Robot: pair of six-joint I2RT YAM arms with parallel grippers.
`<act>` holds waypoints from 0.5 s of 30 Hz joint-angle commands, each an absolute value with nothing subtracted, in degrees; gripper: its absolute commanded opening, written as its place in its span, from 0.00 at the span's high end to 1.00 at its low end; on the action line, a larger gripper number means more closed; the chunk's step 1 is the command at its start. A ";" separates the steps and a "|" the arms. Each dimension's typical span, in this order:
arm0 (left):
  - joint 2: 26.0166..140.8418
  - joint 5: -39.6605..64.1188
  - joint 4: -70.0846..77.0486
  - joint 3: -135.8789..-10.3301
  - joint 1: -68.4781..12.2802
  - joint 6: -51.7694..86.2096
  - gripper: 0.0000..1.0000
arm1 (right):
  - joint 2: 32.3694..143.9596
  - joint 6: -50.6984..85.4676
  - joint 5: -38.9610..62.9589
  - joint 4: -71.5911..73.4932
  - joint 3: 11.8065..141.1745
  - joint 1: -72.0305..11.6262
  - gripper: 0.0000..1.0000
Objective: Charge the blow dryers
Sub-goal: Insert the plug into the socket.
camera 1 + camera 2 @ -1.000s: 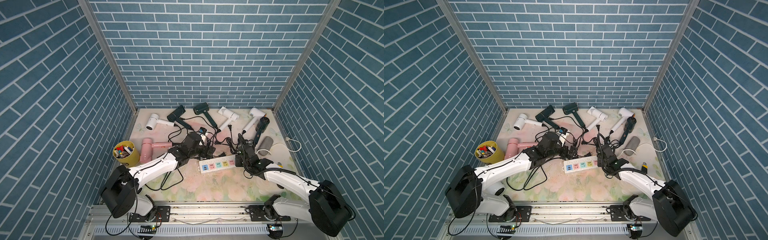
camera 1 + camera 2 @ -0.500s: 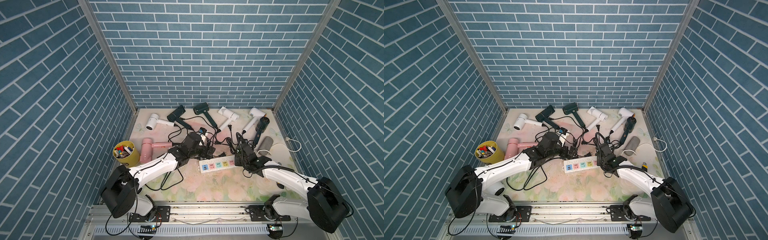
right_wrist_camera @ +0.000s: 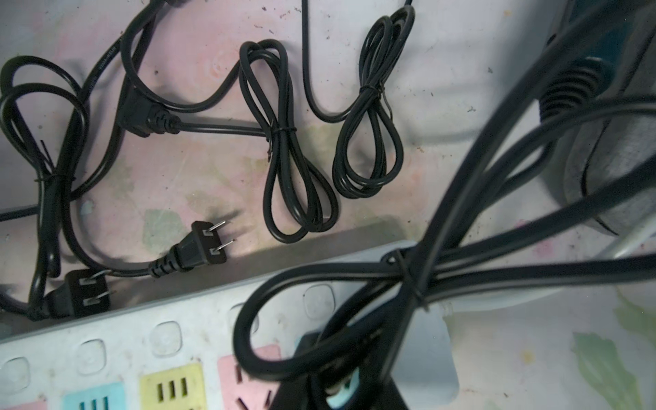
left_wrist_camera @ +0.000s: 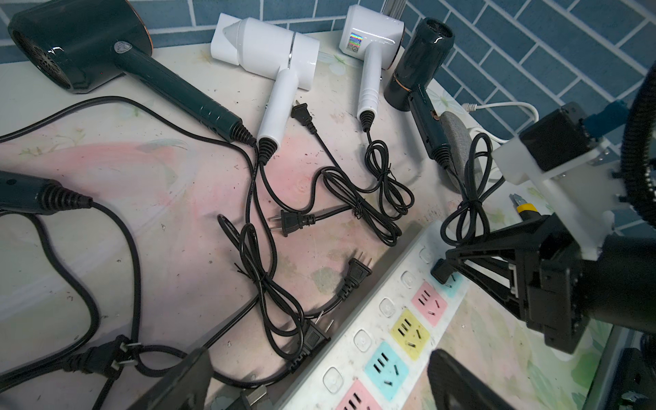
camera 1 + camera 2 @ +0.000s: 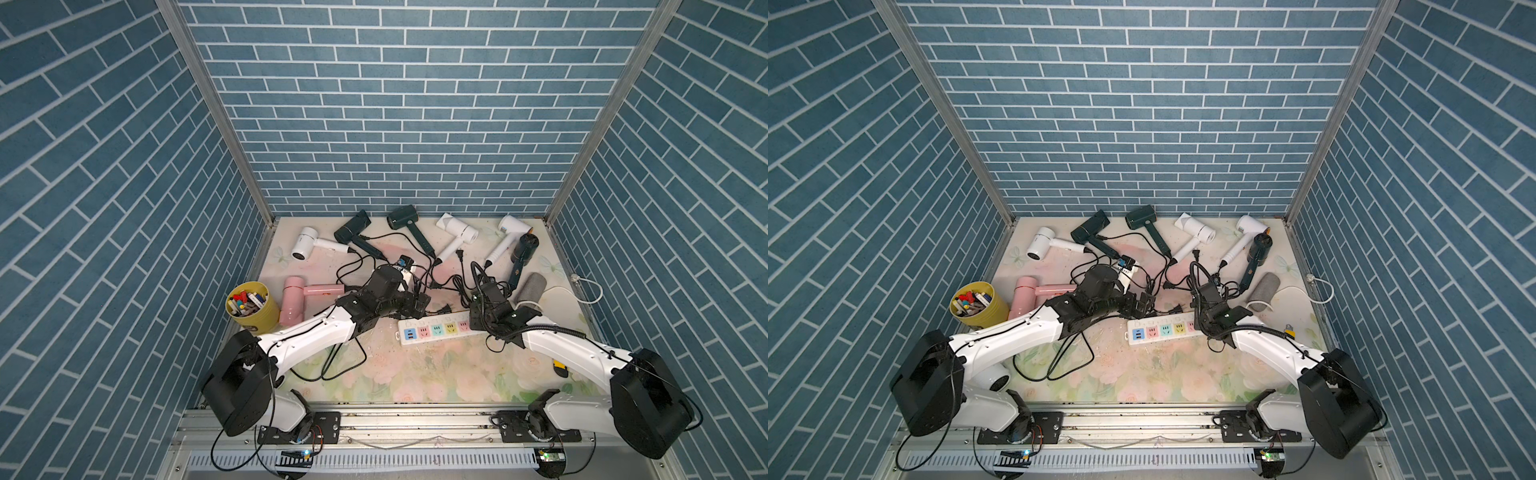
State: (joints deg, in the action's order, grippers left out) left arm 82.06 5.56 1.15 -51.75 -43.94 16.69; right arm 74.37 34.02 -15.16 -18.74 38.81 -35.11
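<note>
Pastel floral-print tabletop, matte, scuffed w/ dark specks. Long white plastic power strip lies flat mid-table, sockets framed in pink, yellow & pale-blue squares. Hammer-shaped glossy plastic units lie flat twd the rear, l to r in a top view: white round-barrel blow dryer, black blow dryer, dark green blow dryer, white cone-nozzle blow dryer, white square-head blow dryer, navy blow dryer. Pink blow dryer sits nearer, just beside a yellow round cup stuffed w/ pens. Grey fuzzy cylinder roll rests near the strip's rt end. Black rubbery cords, several tied in figure-8 bundles, sprawl btwn dryers & strip. A loose flat two-prong plug lies just beside the strip. Left gripper: jaws spread wide, holding nothing, over the strip. Right gripper: jaws narrow, tips either side of a small black plug on the end pale-blue socket, its cord running from the navy blow dryer. Can't tell if it's pinched or free.
</note>
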 commanded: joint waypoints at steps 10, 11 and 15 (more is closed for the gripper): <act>81.75 5.10 2.31 -50.67 -44.21 15.84 0.01 | 69.26 31.63 -12.88 -31.38 43.55 -34.09 0.66; 81.56 5.01 2.70 -50.32 -44.21 15.83 0.00 | 68.19 31.24 -12.56 -32.30 44.35 -33.75 0.63; 80.84 4.66 4.53 -48.84 -44.21 16.07 0.01 | 63.85 29.59 -8.53 -34.23 46.56 -30.37 0.50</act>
State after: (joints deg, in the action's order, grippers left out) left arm 82.06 5.30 2.66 -50.24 -44.07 16.49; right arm 66.48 30.94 -11.25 -29.71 44.62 -32.40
